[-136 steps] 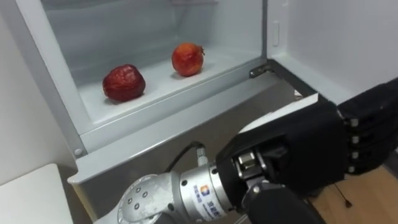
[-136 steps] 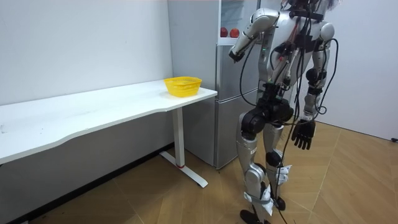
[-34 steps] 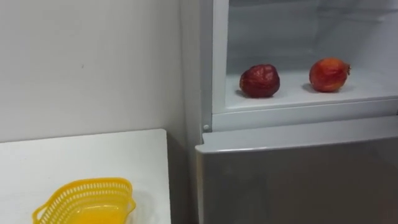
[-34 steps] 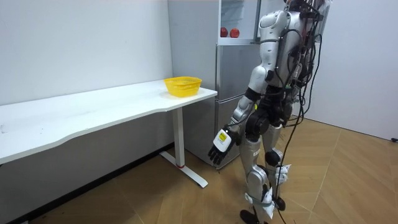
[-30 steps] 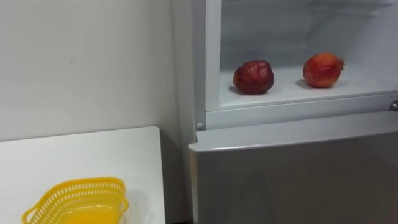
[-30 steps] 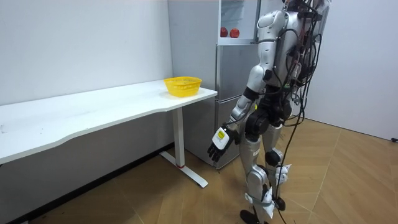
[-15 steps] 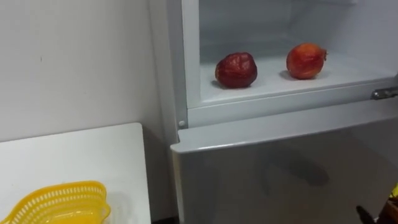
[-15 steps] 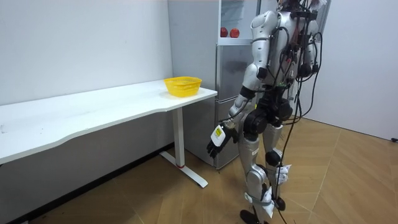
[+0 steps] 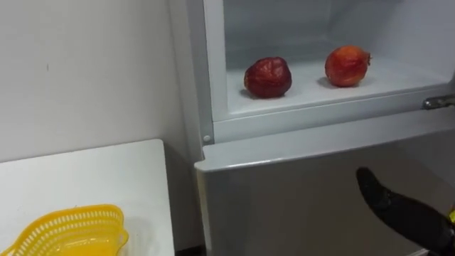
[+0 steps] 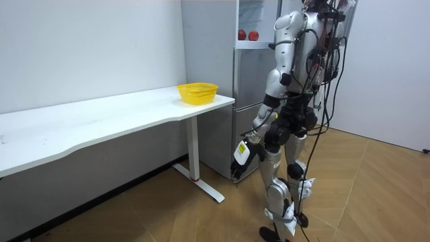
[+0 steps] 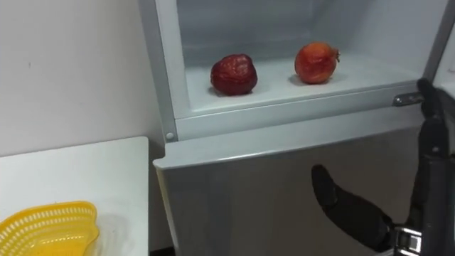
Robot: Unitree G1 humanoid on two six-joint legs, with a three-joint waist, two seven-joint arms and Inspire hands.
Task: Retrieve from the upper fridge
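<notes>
Two fruits, dark pomegranate (image 9: pixel 268 77) and orange pomegranate (image 9: pixel 347 65), lie untaken on the upper shelf of the fridge (image 9: pixel 284 192); before its lower door the right hand (image 9: pixel 398 211) points up, straight-fingered and empty, the left hand (image 10: pixel 243 156) hanging slack low before it.

A plain, sparse room: fridge (image 10: pixel 243 101), long white table (image 10: pixel 101 124), wooden floor (image 10: pixel 376 202), bare walls (image 10: pixel 87 47)
</notes>
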